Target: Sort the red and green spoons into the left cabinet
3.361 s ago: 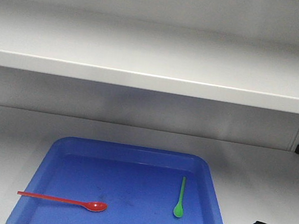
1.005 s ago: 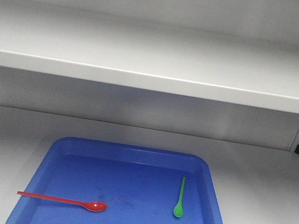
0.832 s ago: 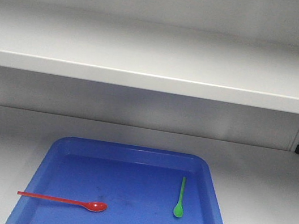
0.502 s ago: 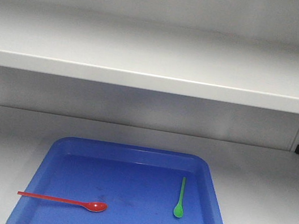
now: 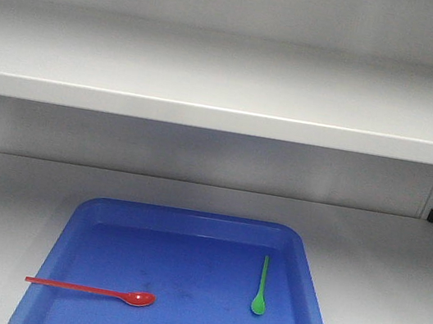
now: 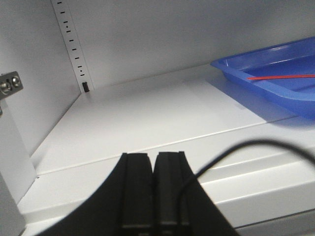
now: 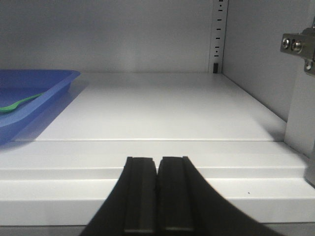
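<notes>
Both claws sit pressed shut with nothing between their fingers: the left claw (image 6: 153, 191) at the front lip of the lower shelf near its left wall, the right claw (image 7: 157, 194) at the same lip near the right wall.

Ahead of and around both claws stands the left cabinet (image 5: 230, 81), light grey, with a wide upper shelf above and slotted rails on its back panel. The lower shelf (image 5: 397, 275) stretches away from each claw to the back panel.

On that shelf rests a blue tray (image 5: 190, 220), ahead and to the right of the left claw, ahead and to the left of the right claw, well apart from both.

Inside the tray lies the red spoon (image 5: 91, 290), on the side nearer the left claw. Its long axis runs across the tray, the handle pointing toward the left wall and the bowl toward the tray's middle.

Also in the tray lies the green spoon (image 5: 261, 286), on the side nearer the right claw. Its long axis runs front to back, with the handle pointing at the back panel and the bowl toward the shelf's front edge. The two spoons are well apart.
</notes>
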Robot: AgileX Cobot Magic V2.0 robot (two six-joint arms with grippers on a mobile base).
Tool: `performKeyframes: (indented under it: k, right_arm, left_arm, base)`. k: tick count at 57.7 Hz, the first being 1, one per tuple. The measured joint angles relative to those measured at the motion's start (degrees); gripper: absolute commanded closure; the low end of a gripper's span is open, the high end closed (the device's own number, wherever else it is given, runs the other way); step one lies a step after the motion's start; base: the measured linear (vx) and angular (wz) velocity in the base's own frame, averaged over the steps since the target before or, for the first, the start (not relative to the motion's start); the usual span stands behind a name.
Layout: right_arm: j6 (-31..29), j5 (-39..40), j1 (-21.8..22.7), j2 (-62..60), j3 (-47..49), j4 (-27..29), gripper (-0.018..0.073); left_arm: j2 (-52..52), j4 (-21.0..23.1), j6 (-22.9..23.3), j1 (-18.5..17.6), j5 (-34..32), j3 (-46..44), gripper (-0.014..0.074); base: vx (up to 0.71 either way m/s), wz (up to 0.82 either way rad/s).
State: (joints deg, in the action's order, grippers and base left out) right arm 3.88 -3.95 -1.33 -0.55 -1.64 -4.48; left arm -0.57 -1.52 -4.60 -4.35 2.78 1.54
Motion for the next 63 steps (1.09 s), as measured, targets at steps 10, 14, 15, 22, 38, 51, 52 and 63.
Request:
performKeyframes:
  k: [10,14,15,22,38,51,52,63]
  right_arm:
    - [0.0,0.0,0.0,0.0,0.0,0.0,0.0562]
    - [0.0,-0.1,0.0,0.0,0.0,0.0,0.0562]
    - [0.0,-0.1,0.0,0.0,0.0,0.0,0.0562]
    - [0.0,-0.1,0.0,0.0,0.0,0.0,0.0562]
    - [0.0,-0.1,0.0,0.0,0.0,0.0,0.0562]
    - [0.0,-0.1,0.0,0.0,0.0,0.0,0.0562]
    - [0.0,-0.1,0.0,0.0,0.0,0.0,0.0562]
    - [0.0,-0.1,0.0,0.0,0.0,0.0,0.0562]
  left_arm:
    - [0.0,0.0,0.0,0.0,0.0,0.0,0.0597]
    - [0.0,0.0,0.0,0.0,0.0,0.0,0.0597]
    - [0.0,0.0,0.0,0.0,0.0,0.0,0.0597]
    - [0.0,0.0,0.0,0.0,0.0,0.0,0.0597]
    - [0.0,0.0,0.0,0.0,0.0,0.0,0.0597]
    - [0.0,0.0,0.0,0.0,0.0,0.0,0.0597]
    - [0.0,0.0,0.0,0.0,0.0,0.0,0.0597]
    - [0.0,0.0,0.0,0.0,0.0,0.0,0.0597]
  base:
    - [0.0,0.0]
    - [0.0,0.0]
    - [0.0,0.0]
    - [0.0,0.0]
    - [0.0,0.0]
    - [0.0,0.0]
    - [0.0,0.0]
    - [0.0,0.0]
